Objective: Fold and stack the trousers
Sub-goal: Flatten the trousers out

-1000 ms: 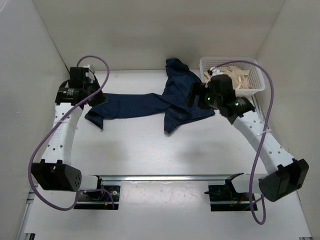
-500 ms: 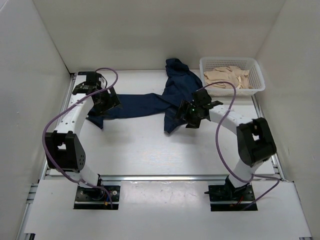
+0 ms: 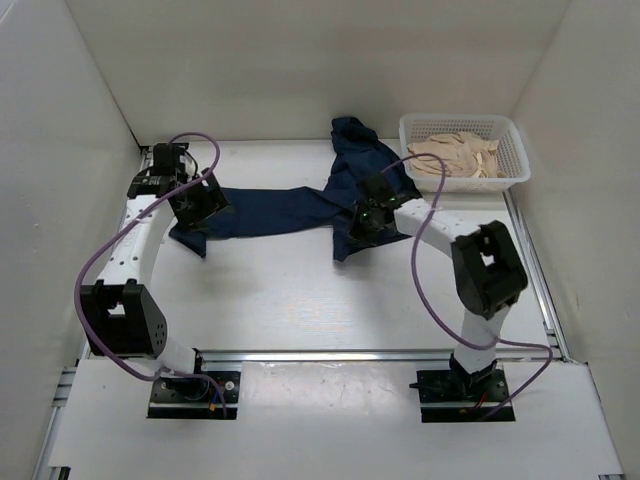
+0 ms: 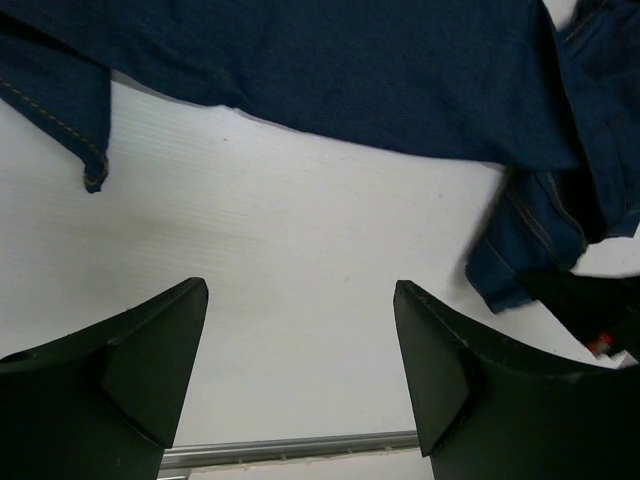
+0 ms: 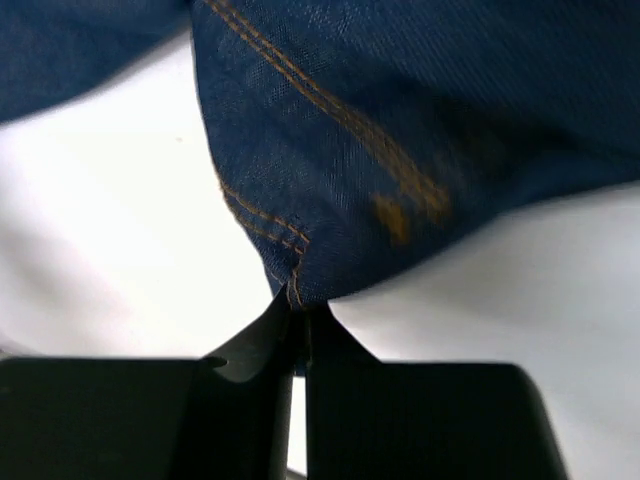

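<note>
Left fingers [image 4: 140, 350]: spread wide with nothing between them. The left gripper [image 3: 197, 203] hangs over the left end of the trousers, toward the far-left corner of the bench.
Left wrist view: bare table [image 4: 300, 220] lies under the gap. The denim lies beyond the fingertips, and a hemmed leg end hangs down at the left of that view.
Trousers [image 3: 280, 210]: unfolded, in the far half of the bench. One leg runs from near the left edge to the middle, and the rest bends away toward the far edge in a rough L.
Right fingers [image 5: 260, 350]: pressed together on a corner of denim with tan double stitching. The right gripper [image 3: 363, 222] sits at the near tip of the bunched part, mid-bench. Whether that corner is hem or waistband cannot be told.
Basket [image 3: 515, 165]: in the far-right corner with beige cloth [image 3: 455, 155] inside, near the trousers' right side.
Key relation: the flat leg's long axis runs left to right between the two grippers. The left arm is nearer the leg end, and the right arm already holds the bunch.
Step, as judged: spreading the cloth flat, with no fold made yet.
Next move likely needs: the left gripper to reach forward and down onto the leg end, which lies ahead of its fingers and not between them.
Risk: pulling with only the right hold may drag the whole garment rather than straighten it.
</note>
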